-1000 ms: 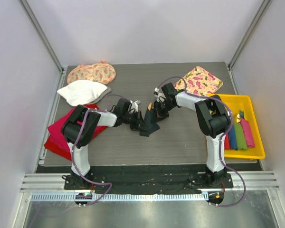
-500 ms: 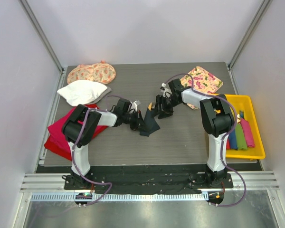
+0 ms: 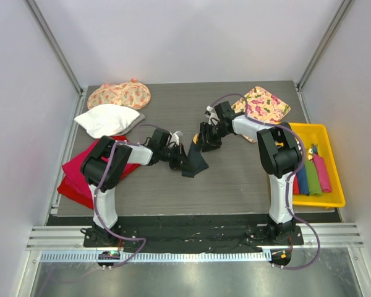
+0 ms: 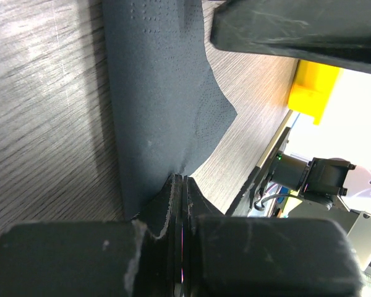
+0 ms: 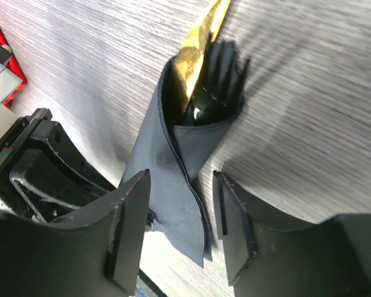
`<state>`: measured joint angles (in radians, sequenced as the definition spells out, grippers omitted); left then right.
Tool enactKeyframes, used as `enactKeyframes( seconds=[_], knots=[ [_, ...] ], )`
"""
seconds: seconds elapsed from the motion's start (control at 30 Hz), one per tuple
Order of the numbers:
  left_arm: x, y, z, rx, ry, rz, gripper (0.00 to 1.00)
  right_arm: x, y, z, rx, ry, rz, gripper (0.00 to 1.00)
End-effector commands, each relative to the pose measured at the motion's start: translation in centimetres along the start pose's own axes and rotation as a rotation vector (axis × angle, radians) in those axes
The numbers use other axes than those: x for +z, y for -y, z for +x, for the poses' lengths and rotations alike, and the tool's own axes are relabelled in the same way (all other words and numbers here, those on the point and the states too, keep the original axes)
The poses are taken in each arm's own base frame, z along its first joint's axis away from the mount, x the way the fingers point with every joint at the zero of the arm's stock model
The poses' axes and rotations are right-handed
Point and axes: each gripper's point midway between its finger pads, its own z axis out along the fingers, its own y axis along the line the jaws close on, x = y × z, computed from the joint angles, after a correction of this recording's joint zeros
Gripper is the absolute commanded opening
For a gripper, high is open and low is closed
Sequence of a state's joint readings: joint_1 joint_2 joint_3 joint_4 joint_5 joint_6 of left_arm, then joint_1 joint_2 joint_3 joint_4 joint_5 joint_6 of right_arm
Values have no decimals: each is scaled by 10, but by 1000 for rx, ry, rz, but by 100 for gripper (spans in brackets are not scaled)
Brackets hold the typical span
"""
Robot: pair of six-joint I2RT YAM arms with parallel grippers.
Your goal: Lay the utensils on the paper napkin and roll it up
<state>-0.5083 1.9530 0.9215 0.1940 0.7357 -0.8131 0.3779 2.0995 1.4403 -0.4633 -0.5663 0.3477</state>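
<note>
The dark navy paper napkin [image 3: 196, 162] lies folded around the utensils at the table's middle. In the right wrist view the napkin [image 5: 173, 185] wraps a gold-orange utensil [image 5: 201, 28] and a dark fork head [image 5: 216, 80] that stick out of its far end. My left gripper [image 3: 184, 158] is shut on the napkin's edge [image 4: 167, 124]; its jaws are pressed together on the paper [image 4: 180, 185]. My right gripper [image 3: 204, 140] is open, its fingers [image 5: 127, 216] standing either side of the napkin's loose end, not gripping it.
A red cloth [image 3: 80, 176] lies at the left, a white pillow [image 3: 108, 119] and floral cloths [image 3: 119, 94] at the back left, another floral cloth [image 3: 263, 105] at the back right. A yellow tray [image 3: 324, 133] with coloured rolls stands on the right.
My right gripper moved back from the napkin, then came a little to the left again over its far end. My left gripper has kept its hold on the napkin.
</note>
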Motion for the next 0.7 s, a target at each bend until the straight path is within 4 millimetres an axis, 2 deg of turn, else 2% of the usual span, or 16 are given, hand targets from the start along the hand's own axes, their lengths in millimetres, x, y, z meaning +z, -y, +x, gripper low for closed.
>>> enactKeyframes(
  seconds=[0.0,0.13,0.33,0.43,0.47,0.6,0.67],
  knots=[
    [8,-50,7,-49,21,-171,0,30,36,18,-4,-38,142,50],
    [8,-50,7,-50,22,-170,0,35,40,29,-8,-60,162,46],
    [9,-48,4,-45,27,-170,0,42,48,38,15,-85,180,31],
    [9,-48,3,-46,26,-172,0,43,50,41,21,-91,178,13],
    [9,-49,4,-47,25,-173,0,44,50,42,19,-93,178,3],
    [6,-38,-3,-25,43,-145,1,39,43,35,-2,-62,159,1],
    [0,-22,-13,22,72,-113,11,33,34,24,-28,-20,130,1]
  ],
)
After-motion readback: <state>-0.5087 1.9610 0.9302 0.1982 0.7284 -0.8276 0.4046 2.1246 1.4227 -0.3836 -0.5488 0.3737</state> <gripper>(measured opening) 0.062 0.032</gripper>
